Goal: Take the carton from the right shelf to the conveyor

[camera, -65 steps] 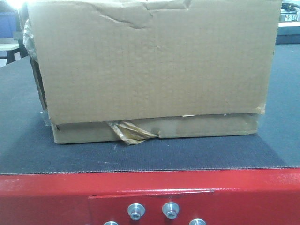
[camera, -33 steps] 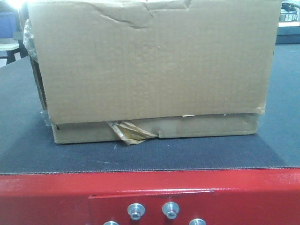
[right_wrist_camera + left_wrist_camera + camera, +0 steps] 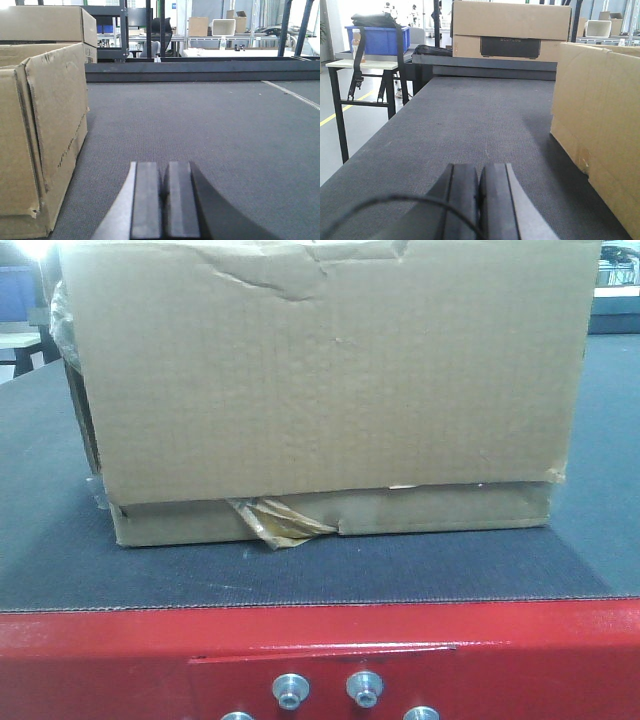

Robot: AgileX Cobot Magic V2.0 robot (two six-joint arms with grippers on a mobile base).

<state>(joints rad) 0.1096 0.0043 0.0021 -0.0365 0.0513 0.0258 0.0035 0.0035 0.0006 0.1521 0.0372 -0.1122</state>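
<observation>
Carton [image 3: 320,380] upright, broadside across conveyor [image 3: 300,575].

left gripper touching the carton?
No: in the left wrist view the left gripper, fingers together, sits on the conveyor apart from the carton.

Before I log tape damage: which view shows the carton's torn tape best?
The front-facing view: the tape tuft hangs at the carton's lower front edge. Both wrist views show only plain carton sides, no tape.

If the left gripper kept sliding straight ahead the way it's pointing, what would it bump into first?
Probably nothing soon. The left gripper points along bare conveyor; the carton stands off to its right. Far ahead, a dark rail crosses the belt.
</observation>
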